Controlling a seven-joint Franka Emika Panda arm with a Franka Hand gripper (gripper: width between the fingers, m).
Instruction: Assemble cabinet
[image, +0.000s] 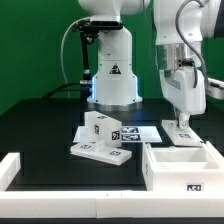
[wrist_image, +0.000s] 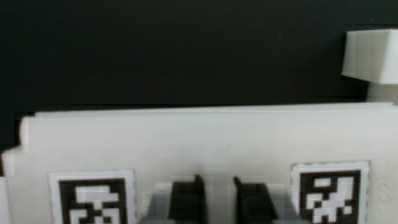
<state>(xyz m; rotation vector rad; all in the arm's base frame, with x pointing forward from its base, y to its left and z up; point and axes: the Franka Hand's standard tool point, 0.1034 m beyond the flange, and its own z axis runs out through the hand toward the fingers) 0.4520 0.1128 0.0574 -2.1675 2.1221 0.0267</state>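
My gripper (image: 181, 120) stands at the exterior view's right, down on a tagged white cabinet panel (image: 186, 133) that is held above the black table. In the wrist view this panel (wrist_image: 196, 140) fills the lower half, with a square tag on either side of my fingers (wrist_image: 187, 200). The jaws stand close together on the raised grip at the panel's middle. The open white box shell (image: 183, 166) lies just in front of the panel. A small tagged block (image: 102, 127) and a flat tagged panel (image: 100, 152) lie near the middle.
The marker board (image: 140, 132) lies flat behind the block. The white robot base (image: 112, 75) stands at the back. A white rail (image: 10, 168) runs along the front left. The corner of a white piece (wrist_image: 370, 55) shows beyond the panel in the wrist view.
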